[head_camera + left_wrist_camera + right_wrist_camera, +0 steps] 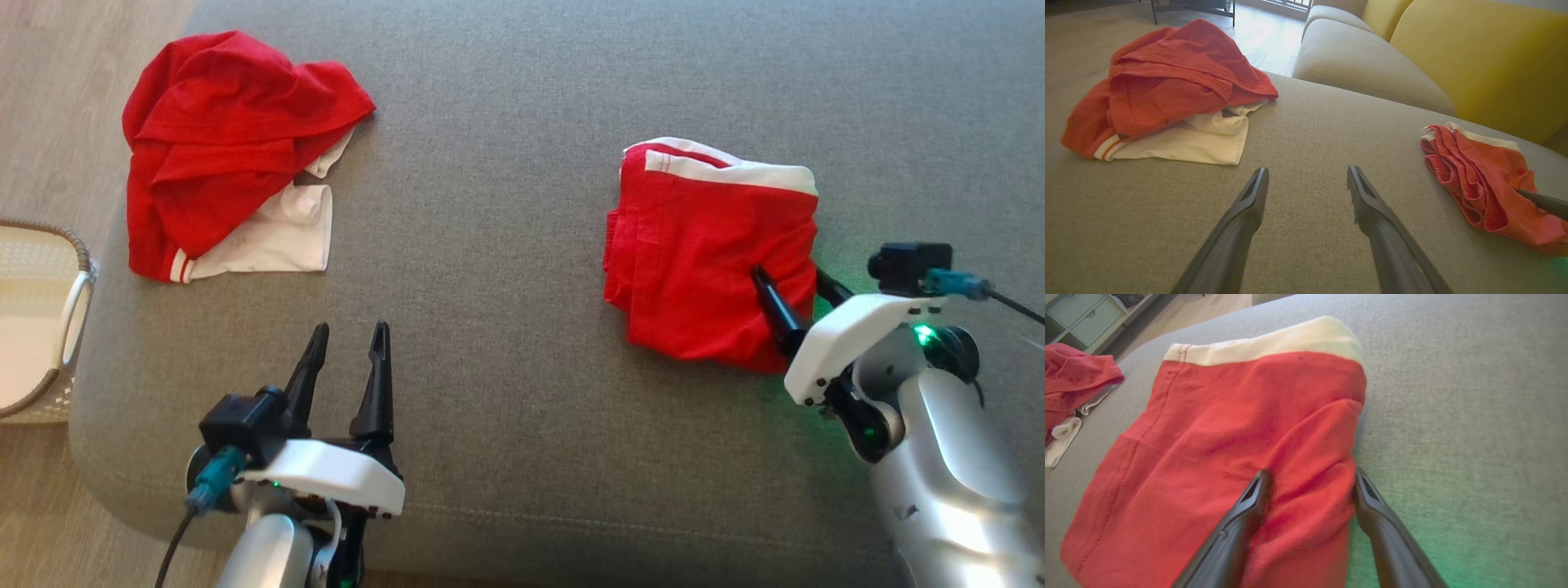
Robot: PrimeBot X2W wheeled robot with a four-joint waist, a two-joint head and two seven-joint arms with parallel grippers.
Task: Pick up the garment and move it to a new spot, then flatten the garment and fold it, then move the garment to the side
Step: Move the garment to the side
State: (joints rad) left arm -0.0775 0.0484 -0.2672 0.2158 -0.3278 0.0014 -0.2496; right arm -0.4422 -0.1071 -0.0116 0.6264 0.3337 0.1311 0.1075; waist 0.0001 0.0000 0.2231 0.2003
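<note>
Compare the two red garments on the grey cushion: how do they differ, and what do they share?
The left garment lies crumpled; the right garment is neatly folded. The left garment spreads wider than the right garment. The open right gripper straddles the right garment's edge; the left garment lies untouched. Both are red with white trim.

Bright daylight, soft shadows; pics mostly sharp.
Sun glare on floor (1274,38) in left wrist view; green glow on sofa (1412,547) by rt gripper (1310,475); wrist views bend at edges.
</note>
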